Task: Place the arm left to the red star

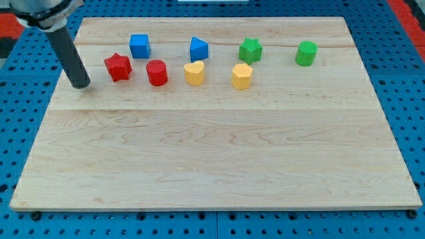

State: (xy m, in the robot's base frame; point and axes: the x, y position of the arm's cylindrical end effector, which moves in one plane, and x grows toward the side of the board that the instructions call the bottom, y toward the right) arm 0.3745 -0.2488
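At the view's upper left, my tip [80, 85] sits on the board [212, 166], just left of the red star [117, 67] and a touch lower. Small gap between them, no contact as far as I can see. Tool is a plain rod: nothing to open or close, nothing held, it leans up toward the view's top-left corner.

Task status, my read: basically done. Tip is already on the star's left side, near it, with bare wood between. At most a small nudge toward the view's top would line it up level with the star. No block needs moving.

Star location: left end of the block cluster, near the board's top edge.

Other stuff:
- red cylinder [157, 72] just right of the star, close but apart
- blue cube [139, 46] above and right of the star
- blue block [198, 48] further right, shape looks wedge-like, can't say for sure
- yellow heart-ish block [194, 72] right of the red cylinder
- yellow block [242, 76] further right, looks hexagonal
- green star [250, 50] and green cylinder [306, 53] toward the view's top right

Obstructions: none on the tip's side. All other blocks sit right of the star, so nothing lies between the tip and its spot. Only risk is overshooting right and bumping the star.
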